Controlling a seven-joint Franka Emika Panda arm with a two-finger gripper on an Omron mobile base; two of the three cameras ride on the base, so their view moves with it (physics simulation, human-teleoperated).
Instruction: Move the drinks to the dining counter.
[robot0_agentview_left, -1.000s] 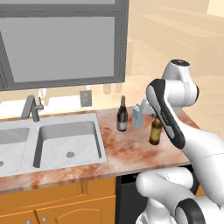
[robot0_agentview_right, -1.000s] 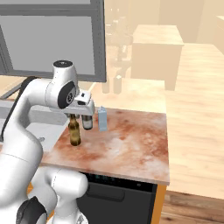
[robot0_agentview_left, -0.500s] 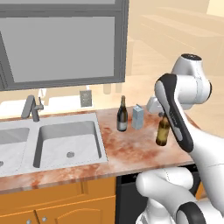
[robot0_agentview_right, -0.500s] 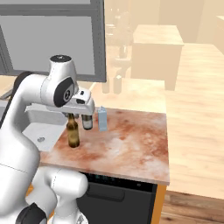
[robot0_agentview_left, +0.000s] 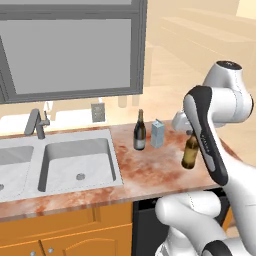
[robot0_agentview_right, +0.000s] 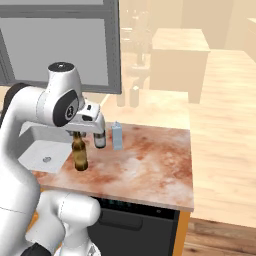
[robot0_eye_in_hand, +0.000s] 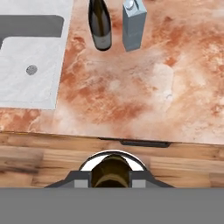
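My gripper (robot0_agentview_left: 191, 132) is shut on the neck of the small brown beer bottle (robot0_agentview_left: 190, 154), which hangs upright in front of the marble counter's front edge. In the right base view the gripper (robot0_agentview_right: 78, 134) carries the beer bottle (robot0_agentview_right: 79, 155) just right of the sink. The dark wine bottle (robot0_agentview_left: 140, 131) and the pale blue-grey carton (robot0_agentview_left: 158, 134) stand side by side near the back of the counter. In the hand view the beer bottle's top (robot0_eye_in_hand: 112, 169) sits between my fingertips, with the wine bottle (robot0_eye_in_hand: 100, 26) and the carton (robot0_eye_in_hand: 133, 24) far ahead. The dining counter is out of view.
A pale grey double sink (robot0_agentview_left: 75, 160) with a faucet (robot0_agentview_left: 36, 123) lies to the left, under a grey window. A dark dishwasher front (robot0_agentview_right: 130, 220) sits below the counter. Wooden floor (robot0_agentview_right: 225, 150) runs past the counter's right end, and a hazy orange island (robot0_agentview_right: 180, 52) stands beyond.
The gripper has carried the beer bottle away from the wine bottle and carton, rightward and past the counter's front edge. The other two drinks have stayed put.
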